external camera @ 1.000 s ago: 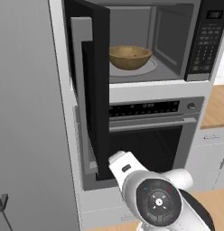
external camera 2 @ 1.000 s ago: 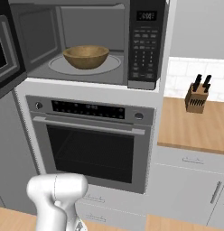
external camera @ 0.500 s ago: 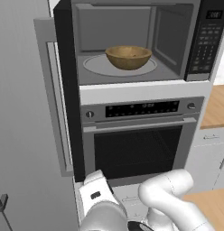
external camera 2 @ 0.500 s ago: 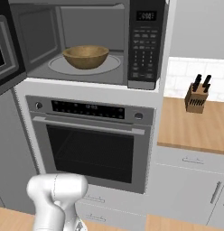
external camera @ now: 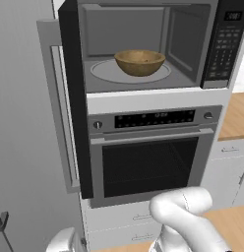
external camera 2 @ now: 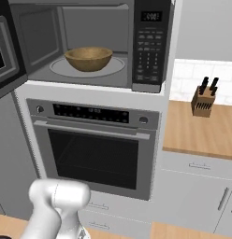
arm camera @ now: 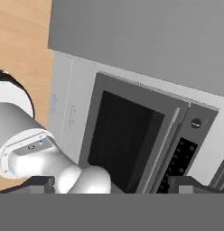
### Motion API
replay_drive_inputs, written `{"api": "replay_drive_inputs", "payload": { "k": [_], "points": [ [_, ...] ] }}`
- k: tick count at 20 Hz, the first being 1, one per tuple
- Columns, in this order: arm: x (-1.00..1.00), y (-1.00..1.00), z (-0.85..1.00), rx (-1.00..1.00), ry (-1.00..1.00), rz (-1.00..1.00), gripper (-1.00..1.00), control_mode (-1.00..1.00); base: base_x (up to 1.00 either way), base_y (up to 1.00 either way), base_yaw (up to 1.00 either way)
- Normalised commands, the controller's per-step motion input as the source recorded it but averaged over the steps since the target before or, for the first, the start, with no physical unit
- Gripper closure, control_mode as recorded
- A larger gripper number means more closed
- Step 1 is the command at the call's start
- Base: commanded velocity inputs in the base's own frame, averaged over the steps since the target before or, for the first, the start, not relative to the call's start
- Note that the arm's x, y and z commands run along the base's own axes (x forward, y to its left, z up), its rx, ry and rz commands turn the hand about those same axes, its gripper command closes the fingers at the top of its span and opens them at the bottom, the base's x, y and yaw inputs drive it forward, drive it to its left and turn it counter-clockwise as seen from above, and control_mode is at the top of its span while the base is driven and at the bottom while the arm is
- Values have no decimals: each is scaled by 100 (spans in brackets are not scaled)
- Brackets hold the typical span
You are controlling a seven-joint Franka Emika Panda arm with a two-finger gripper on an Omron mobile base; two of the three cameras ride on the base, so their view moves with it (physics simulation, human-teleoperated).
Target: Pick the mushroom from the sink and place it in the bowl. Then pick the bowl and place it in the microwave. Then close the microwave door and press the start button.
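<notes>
Tan bowl — black microwave — grey steel oven

A steel wall oven sits in grey cabinetry; a knife block stands on the wooden worktop against white tiles.

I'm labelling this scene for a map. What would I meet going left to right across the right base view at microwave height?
microwave door → bowl → keypad strip → knife block
</notes>
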Motion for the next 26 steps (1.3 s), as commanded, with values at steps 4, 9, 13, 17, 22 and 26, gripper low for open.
{"api": "replay_drive_inputs", "payload": {
  "k": [4, 9, 13, 17, 22, 26],
  "points": [
    [95, 100, 1, -9, -10, -23, -100, -100, 0, 0, 0],
    [99, 96, 30, -7, -9, -30, -100, -100, 0, 0, 0],
    [74, 26, 38, -1, -3, -30, -100, -100, 0, 0, 0],
    [21, -63, 29, 0, -4, -13, -100, -100, 0, 0, 0],
    [0, -100, 31, 3, -10, -6, -100, -100, 0, 0, 0],
    [0, -100, 53, 7, -17, 0, -100, -100, 0, 0, 0]
  ]
}}
